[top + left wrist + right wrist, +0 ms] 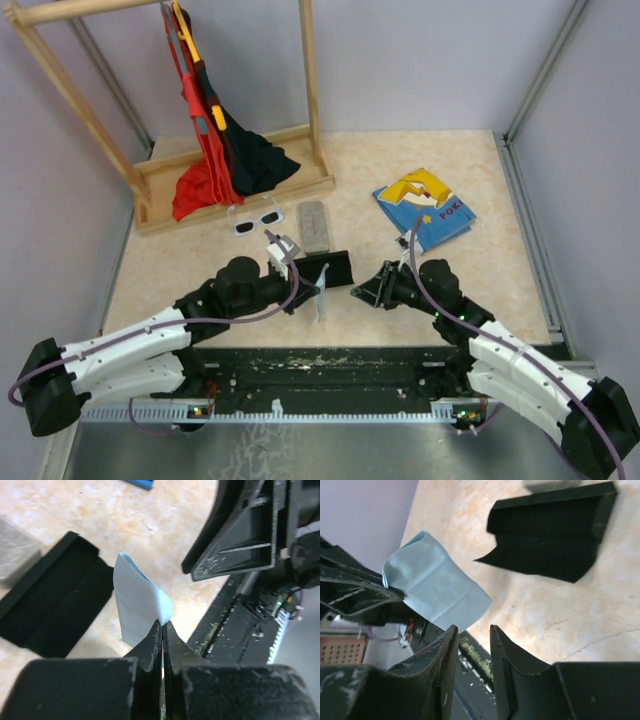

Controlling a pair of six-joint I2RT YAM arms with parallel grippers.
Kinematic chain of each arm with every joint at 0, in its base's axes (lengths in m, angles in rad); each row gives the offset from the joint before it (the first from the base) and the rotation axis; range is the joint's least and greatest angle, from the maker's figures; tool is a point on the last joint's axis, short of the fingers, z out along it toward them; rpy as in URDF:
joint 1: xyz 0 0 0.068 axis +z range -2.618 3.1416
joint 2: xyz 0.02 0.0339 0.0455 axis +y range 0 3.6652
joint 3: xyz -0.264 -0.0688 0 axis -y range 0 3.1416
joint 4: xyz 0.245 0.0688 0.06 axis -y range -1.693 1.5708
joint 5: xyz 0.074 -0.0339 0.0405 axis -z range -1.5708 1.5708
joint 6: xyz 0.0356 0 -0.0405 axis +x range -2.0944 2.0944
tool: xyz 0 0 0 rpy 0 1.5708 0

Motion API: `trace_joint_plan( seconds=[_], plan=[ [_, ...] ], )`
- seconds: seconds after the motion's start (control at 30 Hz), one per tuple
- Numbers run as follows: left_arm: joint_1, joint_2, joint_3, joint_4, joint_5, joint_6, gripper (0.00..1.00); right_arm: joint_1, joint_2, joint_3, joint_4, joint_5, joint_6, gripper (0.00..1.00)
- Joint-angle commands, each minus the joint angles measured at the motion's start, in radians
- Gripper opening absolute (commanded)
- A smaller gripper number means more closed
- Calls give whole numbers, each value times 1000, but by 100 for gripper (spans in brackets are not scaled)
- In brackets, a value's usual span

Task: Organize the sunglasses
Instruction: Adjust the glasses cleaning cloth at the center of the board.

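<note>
White sunglasses (258, 220) lying on the worktop (490, 290) just left of the closed grey case (315, 226), long axis left-to-right; black case (328, 268) open; left gripper (162, 625) clenched on blue cloth (142, 605); right gripper (474, 632) parted, released.

Rack (300, 187) stands at the tabletop (180, 265) rear left. Sunglasses (258, 220) lie just before it, with the closed case (314, 226) just beside them on the right. Open case (335, 267) lies before the closed case. Cloth (140, 605) is clamped in the left end effector (162, 627), between it and the right end effector (358, 291). Booklet (425, 208) lies rear right.
</note>
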Motion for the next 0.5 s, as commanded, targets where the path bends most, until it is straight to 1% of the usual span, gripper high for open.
trace_joint_plan(
  seconds=[0.0, 0.1, 0.2, 0.33, 0.47],
  plan=[
    [-7, 28, 97, -233, -157, 70, 1, 4, -86, 63, -137, 207, -33, 33],
    [-19, 119, 156, -315, -213, 87, 1, 4, -141, 68, -208, 276, -44, 33],
    [-51, 195, 178, -314, -223, 89, 1, 4, -168, 76, -252, 290, -63, 33],
    [-108, 305, 174, -206, -175, 70, 1, 4, -170, 70, -264, 281, -75, 33],
    [-144, 451, 203, -104, -121, 47, 1, 4, -171, 56, -257, 269, -68, 33]
  ],
)
